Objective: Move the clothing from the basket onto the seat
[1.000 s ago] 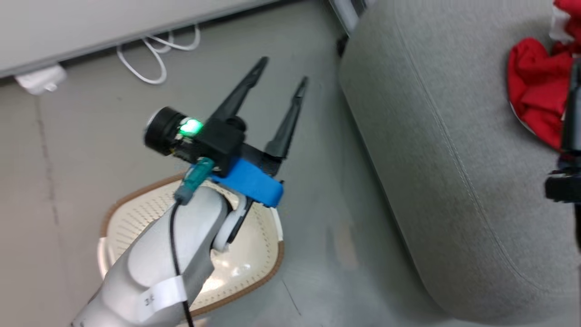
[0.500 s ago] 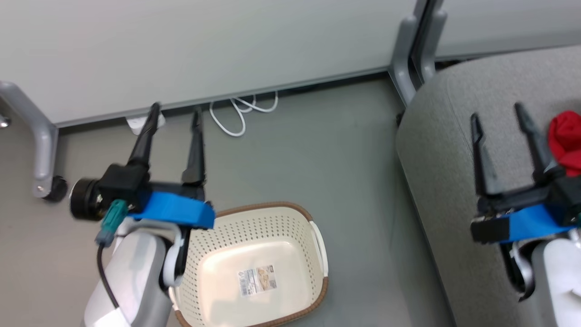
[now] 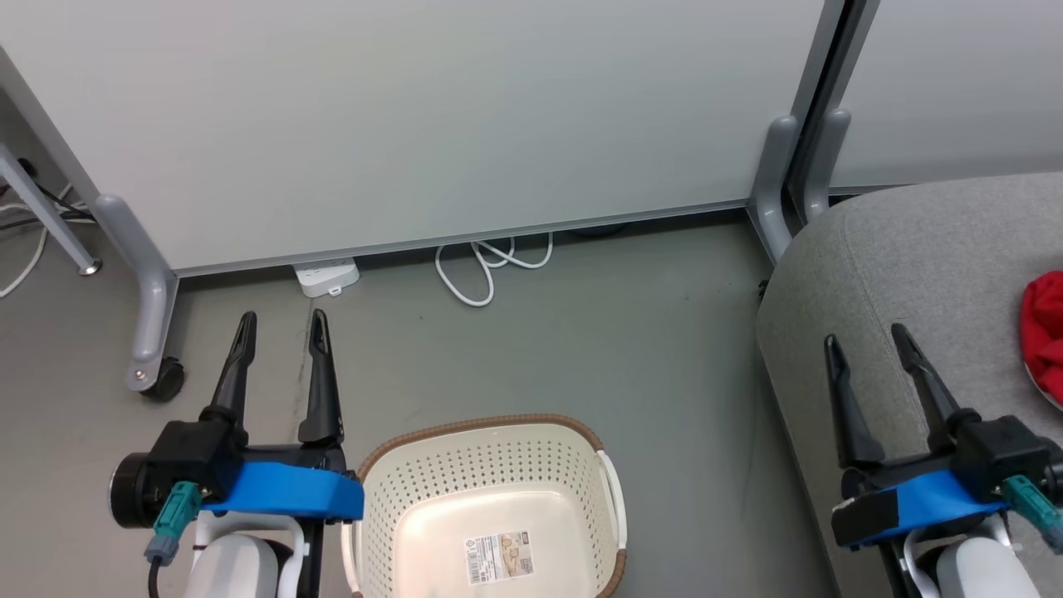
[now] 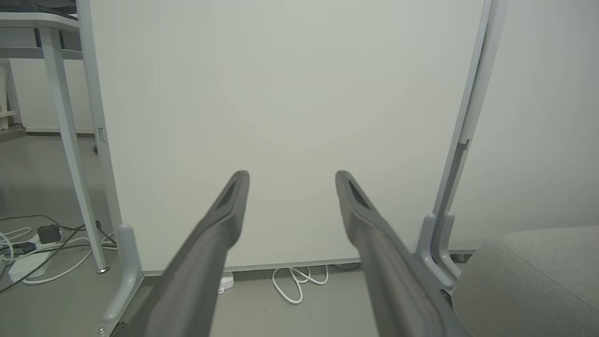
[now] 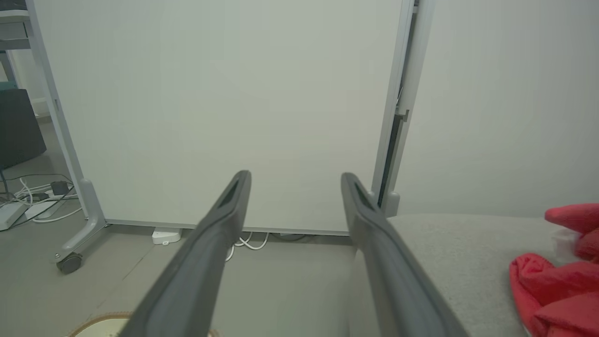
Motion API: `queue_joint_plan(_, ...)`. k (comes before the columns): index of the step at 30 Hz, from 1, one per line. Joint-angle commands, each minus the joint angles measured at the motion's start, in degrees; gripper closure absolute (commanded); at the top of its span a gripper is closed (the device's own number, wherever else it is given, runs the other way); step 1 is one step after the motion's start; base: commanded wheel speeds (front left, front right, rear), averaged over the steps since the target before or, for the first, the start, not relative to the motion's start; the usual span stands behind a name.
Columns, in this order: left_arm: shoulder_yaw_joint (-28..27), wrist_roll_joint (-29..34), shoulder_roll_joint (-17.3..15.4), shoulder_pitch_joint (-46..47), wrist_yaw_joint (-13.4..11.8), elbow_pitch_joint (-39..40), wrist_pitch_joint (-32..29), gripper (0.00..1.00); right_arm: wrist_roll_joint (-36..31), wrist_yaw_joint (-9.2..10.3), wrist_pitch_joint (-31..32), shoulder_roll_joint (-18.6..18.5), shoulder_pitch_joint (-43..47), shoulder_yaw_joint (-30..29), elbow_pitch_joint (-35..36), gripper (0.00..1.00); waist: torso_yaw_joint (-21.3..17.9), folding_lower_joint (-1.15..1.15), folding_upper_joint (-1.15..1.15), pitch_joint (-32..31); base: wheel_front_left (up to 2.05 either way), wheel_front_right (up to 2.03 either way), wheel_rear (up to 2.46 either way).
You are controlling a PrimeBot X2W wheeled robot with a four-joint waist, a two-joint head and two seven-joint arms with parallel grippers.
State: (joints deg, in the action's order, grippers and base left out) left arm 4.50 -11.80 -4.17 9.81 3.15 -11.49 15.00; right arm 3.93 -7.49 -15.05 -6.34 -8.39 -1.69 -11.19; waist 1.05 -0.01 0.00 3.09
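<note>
Grey floor, white wall, my left pincer and right pincer spread apart.
The red clothing lies on the grey seat; the basket sits on the floor.

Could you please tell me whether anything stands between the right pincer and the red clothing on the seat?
Nothing visible does: only bare grey seat lies between the open right pincer and the clothing.

Open floor between basket and seat
</note>
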Motion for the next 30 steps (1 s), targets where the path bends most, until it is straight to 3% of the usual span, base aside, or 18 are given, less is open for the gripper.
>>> queue_joint_plan(1, -0.69, 0.66, 0.36, -1.01, 0.63, 0.57, 0.25, 0.00, 0.20, -0.01, -0.19, 0.50, 1.37, 0.15, -0.30, 0.00, 0.12, 0.01, 0.00, -0.31, 0.00, 0.00, 0.00)
queue_joint_plan(13, -2.52, 2.00, 1.28, -5.80, 2.64, 1.24, 0.26, 0.00, 0.63, -0.01, -0.19, 1.87, 4.55, 0.06, -1.36, 0.00, -0.30, 0.01, 0.00, -1.64, 0.00, 0.00, 0.00)
queue_joint_plan(30, -1.52, 0.22, 1.28, -6.80, 1.21, 1.07, 0.26, 0.00, 0.83, -0.01, -0.19, 2.70, 5.41, 0.26, -1.83, 0.00, 0.28, 0.01, 0.00, -1.78, 0.00, 0.00, 0.00)
